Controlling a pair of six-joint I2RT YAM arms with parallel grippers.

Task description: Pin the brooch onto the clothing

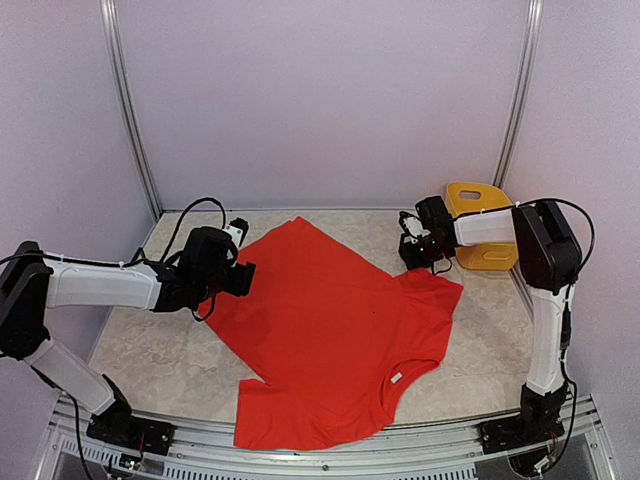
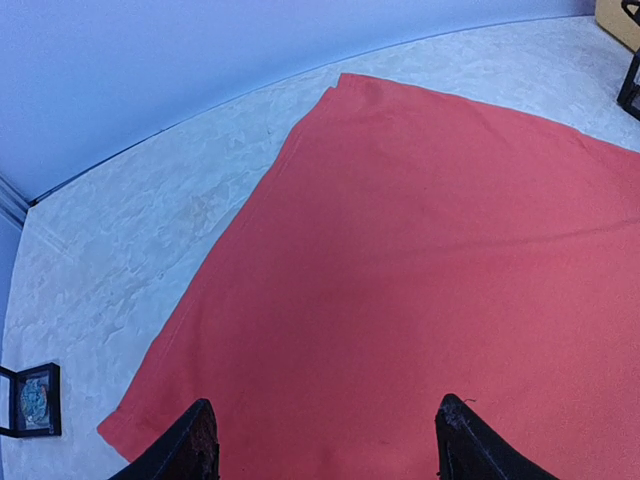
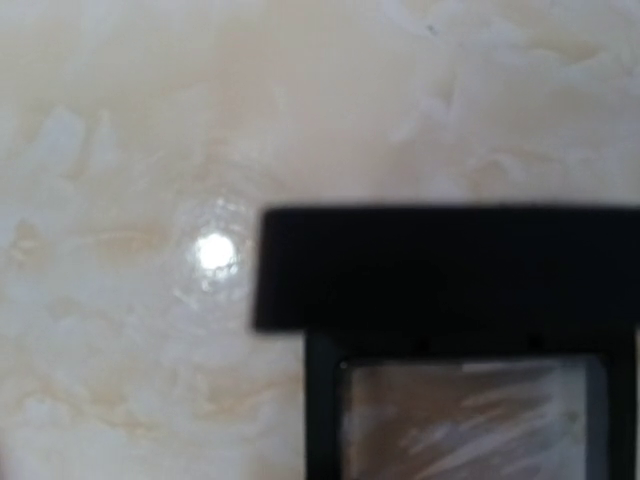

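The red T-shirt (image 1: 330,330) lies spread flat on the table, its white neck label (image 1: 397,378) toward the front. My left gripper (image 1: 243,277) hovers over the shirt's left edge. In the left wrist view the shirt (image 2: 420,250) fills much of the frame and the gripper (image 2: 330,450) is open and empty. A small black-framed case (image 2: 30,400) with a pale round piece inside sits on the table left of the shirt (image 1: 237,230). My right gripper (image 1: 413,248) is low by the shirt's back right sleeve. Its view shows mostly tabletop and a blurred black-framed clear case (image 3: 450,330); its fingers are hidden.
A yellow container (image 1: 478,228) stands at the back right, behind the right gripper. The marbled tabletop (image 1: 160,350) is bounded by pale walls at the back and sides. The metal rail (image 1: 320,445) with both arm bases runs along the front edge.
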